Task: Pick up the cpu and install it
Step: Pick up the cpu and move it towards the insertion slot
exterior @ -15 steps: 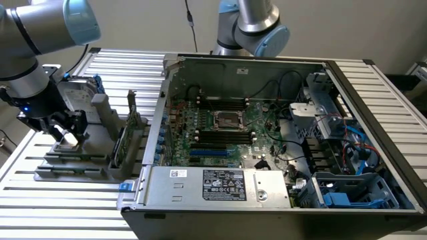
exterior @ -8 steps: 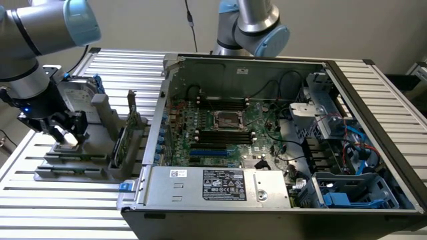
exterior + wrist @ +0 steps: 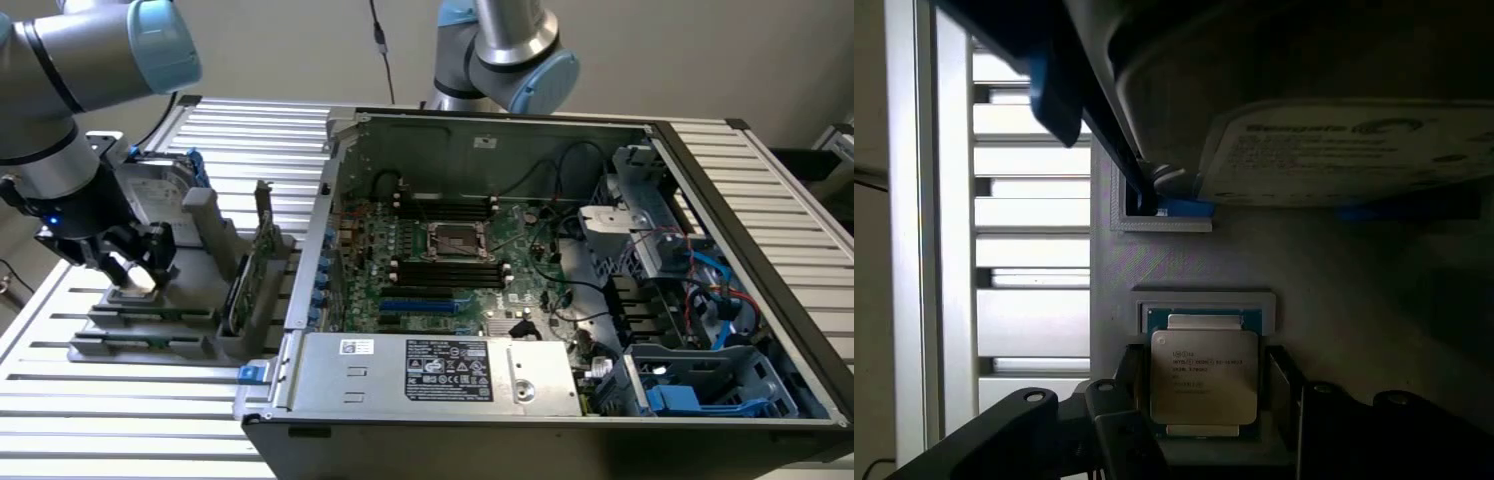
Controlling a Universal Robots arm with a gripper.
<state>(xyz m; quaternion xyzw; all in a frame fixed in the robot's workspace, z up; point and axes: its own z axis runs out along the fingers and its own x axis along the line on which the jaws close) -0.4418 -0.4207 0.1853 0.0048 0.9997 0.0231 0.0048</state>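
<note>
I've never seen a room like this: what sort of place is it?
Probably a robotics lab bench for computer assembly: an open computer case sits on a slatted metal table, and the arm's gripper hangs over a cpu in a grey parts holder.

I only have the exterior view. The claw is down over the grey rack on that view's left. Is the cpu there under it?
Observer: Yes. In the wrist view the cpu lies flat in a recess of the grey holder, right at the claw.
Operator: Which face is up?
Observer: The silver metal top, with its printed lettering facing the wrist camera.
Operator: Anything close beside it?
Observer: A hard drive with a Seagate label sits in the neighbouring slot, with a blue bracket at its edge.
</note>
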